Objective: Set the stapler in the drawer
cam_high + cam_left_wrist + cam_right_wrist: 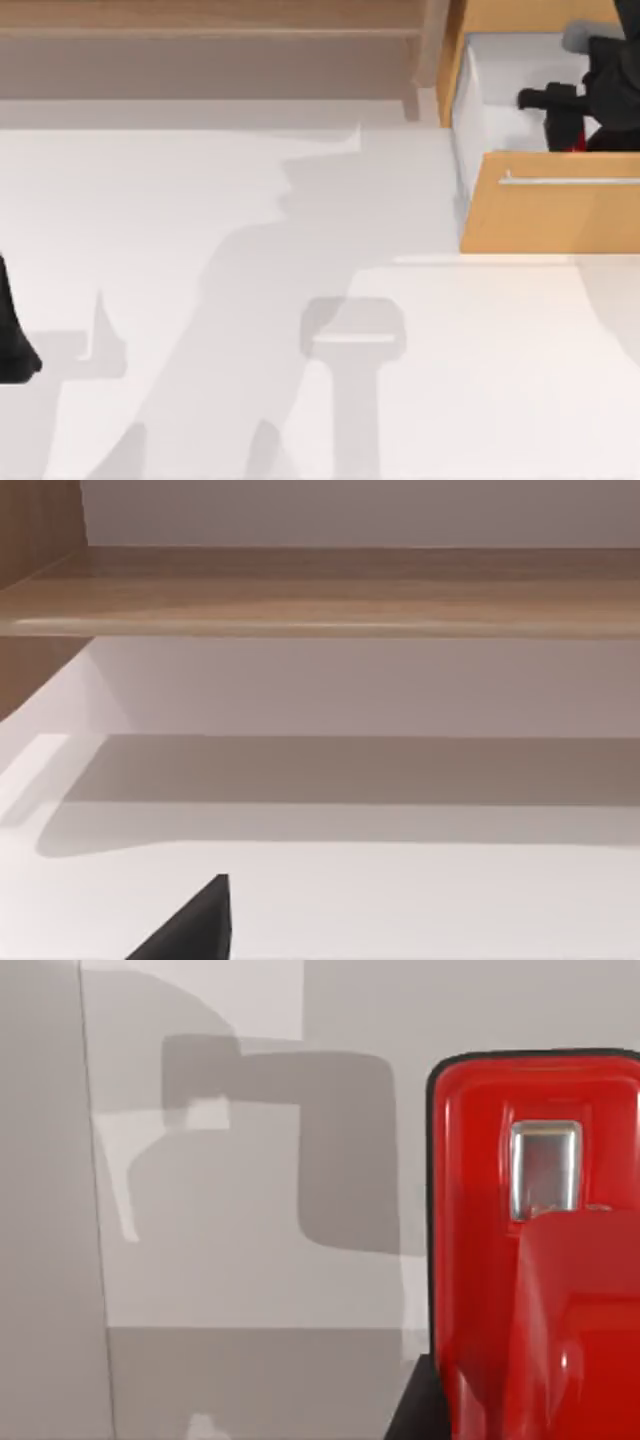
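Bench (300, 300) is white and bare, with shelf (200, 40) at 11 o'clock. Drawer (560, 215) at 2 o'clock stands pulled out, its white inside exposed, evidently to take the load. Right arm reaches down into it; right gripper (565, 120) is closed on the red stapler (535, 1250), which hangs within the drawer walls, seemingly just above the floor. Release appears to be the remaining step. Left arm sits parked at 9 o'clock; whether left gripper (190, 930) is open, I cannot tell.

1. Table (200, 300): white, spreading from centre to 6 o'clock, crossed by grey shadows.
2. Shelf (200, 30): pale brown wood, along the far edge from 10 to 12 o'clock, shaded recess beneath its board.
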Motion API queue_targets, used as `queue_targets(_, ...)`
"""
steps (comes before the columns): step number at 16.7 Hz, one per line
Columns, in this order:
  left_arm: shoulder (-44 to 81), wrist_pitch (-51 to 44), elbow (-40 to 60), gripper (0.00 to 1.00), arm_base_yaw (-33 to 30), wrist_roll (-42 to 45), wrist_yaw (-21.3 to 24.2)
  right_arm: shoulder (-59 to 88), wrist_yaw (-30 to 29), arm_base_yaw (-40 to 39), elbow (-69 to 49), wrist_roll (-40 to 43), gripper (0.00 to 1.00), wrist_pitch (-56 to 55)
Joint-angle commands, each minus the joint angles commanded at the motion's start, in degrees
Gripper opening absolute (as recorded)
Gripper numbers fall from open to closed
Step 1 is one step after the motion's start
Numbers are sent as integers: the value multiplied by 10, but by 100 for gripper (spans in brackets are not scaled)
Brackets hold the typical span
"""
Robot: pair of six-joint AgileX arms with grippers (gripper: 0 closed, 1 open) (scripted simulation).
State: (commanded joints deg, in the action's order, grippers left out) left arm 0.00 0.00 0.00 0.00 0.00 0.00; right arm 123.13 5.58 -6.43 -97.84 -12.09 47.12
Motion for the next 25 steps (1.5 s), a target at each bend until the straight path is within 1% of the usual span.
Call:
queue_targets(4,0,0,0,100,0,0,0,30,13,8,2,-16,0,6)
queue_targets(11,0,0,0,100,0,0,0,15,-23,0,33,19,0,-4)
queue_targets(15,0,0,0,100,0,0,0,15,-23,0,33,19,0,-4)
queue_targets(25,0,0,0,100,0,0,0,15,-23,0,33,19,75,-4)
